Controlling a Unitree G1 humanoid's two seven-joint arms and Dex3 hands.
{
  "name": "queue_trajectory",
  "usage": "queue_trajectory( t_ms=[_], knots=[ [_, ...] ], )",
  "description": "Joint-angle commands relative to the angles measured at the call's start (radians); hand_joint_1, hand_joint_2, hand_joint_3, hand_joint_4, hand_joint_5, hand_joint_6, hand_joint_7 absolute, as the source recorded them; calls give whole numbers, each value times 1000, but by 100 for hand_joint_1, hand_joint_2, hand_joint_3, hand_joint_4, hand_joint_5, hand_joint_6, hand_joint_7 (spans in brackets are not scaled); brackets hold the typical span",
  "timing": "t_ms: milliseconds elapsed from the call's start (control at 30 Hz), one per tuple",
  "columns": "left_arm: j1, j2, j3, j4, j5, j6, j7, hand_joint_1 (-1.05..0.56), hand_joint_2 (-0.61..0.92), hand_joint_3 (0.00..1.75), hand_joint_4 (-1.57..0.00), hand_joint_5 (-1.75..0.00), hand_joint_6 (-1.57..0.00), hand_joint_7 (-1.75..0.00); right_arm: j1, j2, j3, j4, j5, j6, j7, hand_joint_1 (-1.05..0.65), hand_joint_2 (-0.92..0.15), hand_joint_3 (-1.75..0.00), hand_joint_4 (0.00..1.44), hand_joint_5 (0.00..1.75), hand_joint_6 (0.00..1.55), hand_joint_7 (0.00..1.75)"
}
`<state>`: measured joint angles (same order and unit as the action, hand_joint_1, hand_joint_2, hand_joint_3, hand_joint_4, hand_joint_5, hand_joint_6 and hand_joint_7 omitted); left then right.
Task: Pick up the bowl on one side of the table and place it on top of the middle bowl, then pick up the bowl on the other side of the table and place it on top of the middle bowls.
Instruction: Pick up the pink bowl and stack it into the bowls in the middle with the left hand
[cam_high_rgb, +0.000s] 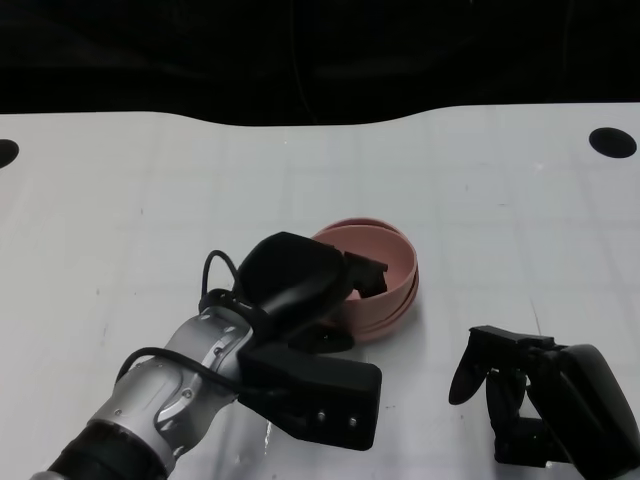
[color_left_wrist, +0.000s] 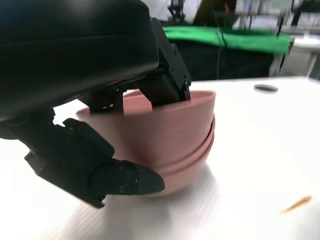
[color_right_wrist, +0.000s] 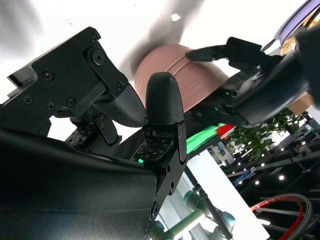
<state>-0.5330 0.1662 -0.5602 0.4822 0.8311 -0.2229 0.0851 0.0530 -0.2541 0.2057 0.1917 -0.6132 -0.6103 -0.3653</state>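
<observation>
Near the middle of the white table (cam_high_rgb: 480, 200), in the head view, a stack of round pink plastic bowls (cam_high_rgb: 385, 270) is seen, with the black left hand (cam_high_rgb: 300, 285) over its near rim. The black right hand (cam_high_rgb: 520, 385) is parked well apart, nearly closed and holding nothing. In the left wrist view, the opening hand's fingers hook over the top bowl's (color_left_wrist: 170, 130) rim, with the thumb low by the bowl's side. In the right wrist view, the stack is seen beyond empty fingertips (color_right_wrist: 162, 97).

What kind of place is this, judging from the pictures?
Probably a robotics lab or demonstration hall. The white table is a plain test surface with pink bowls, and behind it the left wrist view shows a green cloth and equipment stands.
</observation>
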Motion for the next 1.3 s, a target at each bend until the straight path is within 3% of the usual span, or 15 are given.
queue_trajectory(
  t_ms=[33,100,167,233,300,833,1033,1100,1167,1200,1300],
  knots=[
    [-26,33,-41,-13,69,56,-53,-54,92,38,-26,-55,-43,-12,-1,-5,-3,3,-4,3,-6,-12,-16,-164,97,175,84,150],
    [-28,40,-57,-24,96,81,-72,-62,92,42,-11,-47,-31,-7,0,-5,-2,1,-5,4,-7,-12,-16,-164,97,175,84,150],
    [-19,44,-58,-35,98,85,-68,-64,92,43,-7,-44,-28,-5,0,-6,-2,2,-1,0,-4,-11,-16,-164,97,175,84,149],
    [-3,56,-54,-64,98,83,-56,-80,92,54,-1,-14,-14,-3,1,-7,-2,2,4,-3,0,-11,-16,-163,96,175,84,148],
    [8,65,-47,-94,95,83,-54,-84,92,57,0,-7,-10,-1,1,-9,-2,2,2,-4,-1,-11,-16,-163,96,175,84,147],
    [163,142,94,-328,-45,7,-35,-82,92,56,-6,-11,-15,-4,2,-3,-1,0,6,-1,1,-12,-16,-163,97,175,86,147],
    [259,141,198,-362,-179,-119,42,-65,92,42,-19,-25,-28,-8,4,-1,-1,-1,9,5,5,-12,-16,-164,97,175,86,151],
    [282,136,224,-352,-218,-174,75,-59,92,38,-16,-62,-38,-10,4,-2,-1,-1,8,5,6,-12,-16,-164,97,175,85,151],
    [310,128,248,-344,-264,-225,96,-57,92,37,-13,-73,-40,-10,4,-1,-1,-2,9,5,8,-12,-16,-164,97,175,85,151],
    [329,122,264,-341,-296,-257,106,-51,92,34,-14,-95,-46,-16,4,-1,-1,-2,10,5,8,-12,-16,-164,97,175,85,152],
    [368,102,304,-311,-387,-360,122,-39,92,25,-19,-117,-55,-26,4,1,-1,0,10,3,7,-12,-16,-164,97,175,84,152]
  ],
)
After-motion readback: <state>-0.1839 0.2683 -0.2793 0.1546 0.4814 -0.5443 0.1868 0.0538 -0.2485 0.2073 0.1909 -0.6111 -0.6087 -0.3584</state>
